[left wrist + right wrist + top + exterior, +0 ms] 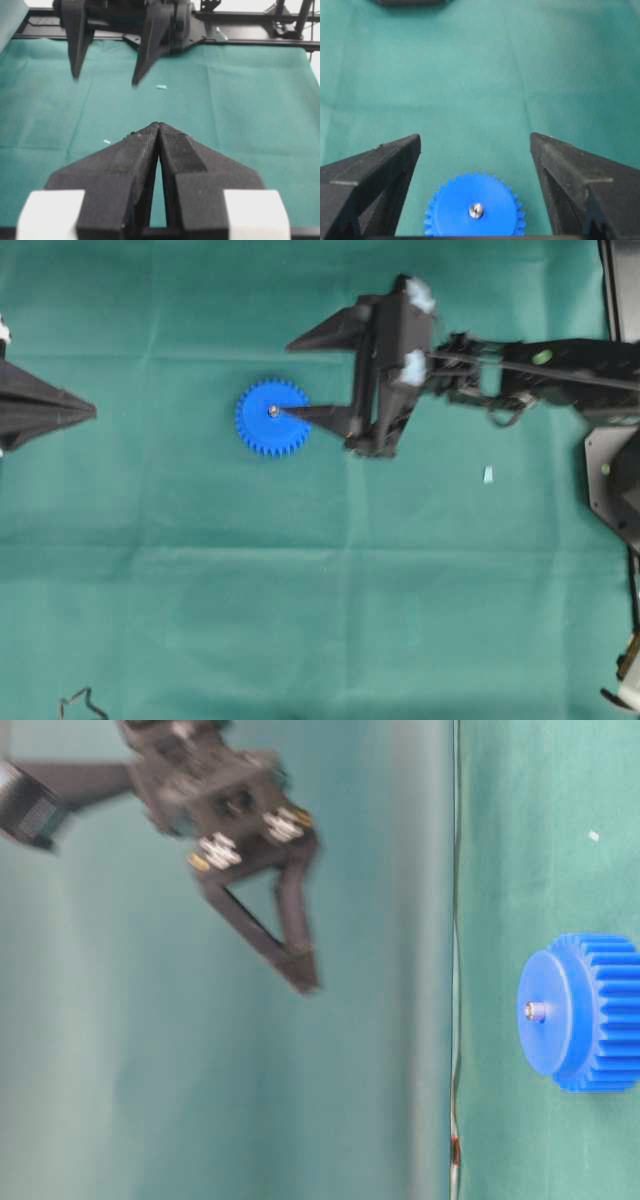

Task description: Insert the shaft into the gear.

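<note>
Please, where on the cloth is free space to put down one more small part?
The wide green cloth below the gear in the overhead view is bare. Bare too: between gear and left gripper. Crowded: around the gear with its shaft, under the open right gripper.

Soft even light, faint shadows, right gripper (290,960) motion-blurred at table level, wrist-view foregrounds soft
</note>
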Controlling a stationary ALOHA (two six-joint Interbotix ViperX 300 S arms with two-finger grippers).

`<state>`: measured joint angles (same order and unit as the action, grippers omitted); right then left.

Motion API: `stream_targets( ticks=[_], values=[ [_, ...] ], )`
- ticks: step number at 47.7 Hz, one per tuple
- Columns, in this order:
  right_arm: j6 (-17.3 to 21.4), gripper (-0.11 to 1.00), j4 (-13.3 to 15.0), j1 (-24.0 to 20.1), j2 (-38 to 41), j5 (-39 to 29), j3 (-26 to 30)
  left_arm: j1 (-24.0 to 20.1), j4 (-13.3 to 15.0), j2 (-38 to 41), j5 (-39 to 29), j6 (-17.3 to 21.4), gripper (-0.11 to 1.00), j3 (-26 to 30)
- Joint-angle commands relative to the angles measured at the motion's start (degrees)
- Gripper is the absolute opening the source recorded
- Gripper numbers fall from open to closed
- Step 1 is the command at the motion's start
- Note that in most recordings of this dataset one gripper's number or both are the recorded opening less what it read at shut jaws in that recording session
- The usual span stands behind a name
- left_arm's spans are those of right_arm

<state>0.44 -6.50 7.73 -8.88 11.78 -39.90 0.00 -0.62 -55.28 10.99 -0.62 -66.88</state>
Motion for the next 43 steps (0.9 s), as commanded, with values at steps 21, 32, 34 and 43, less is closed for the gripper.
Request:
stream_targets(
  ticks=[21,32,34,43],
  values=[
    [-1.32,0.89,0.18,0.09,-27.60,0.00,-15.03,0.09,-0.18,0.09,0.18,-0.18,0.00,1.41],
    [-1.49,0.89,0.18,0.18,-38.85,-2.37,-20.39,0.09,-0.18,0.09,0.18,-0.18,0.00,1.32],
    [-1.49,0.89,0.18,0.18,-40.34,-2.90,-21.27,0.09,-0.09,0.09,0.18,-0.18,0.00,1.32],
    [-1.49,0.89,0.18,0.18,-42.36,-3.78,-23.20,0.00,-0.09,0.09,0.18,-0.18,0.00,1.32]
  ],
)
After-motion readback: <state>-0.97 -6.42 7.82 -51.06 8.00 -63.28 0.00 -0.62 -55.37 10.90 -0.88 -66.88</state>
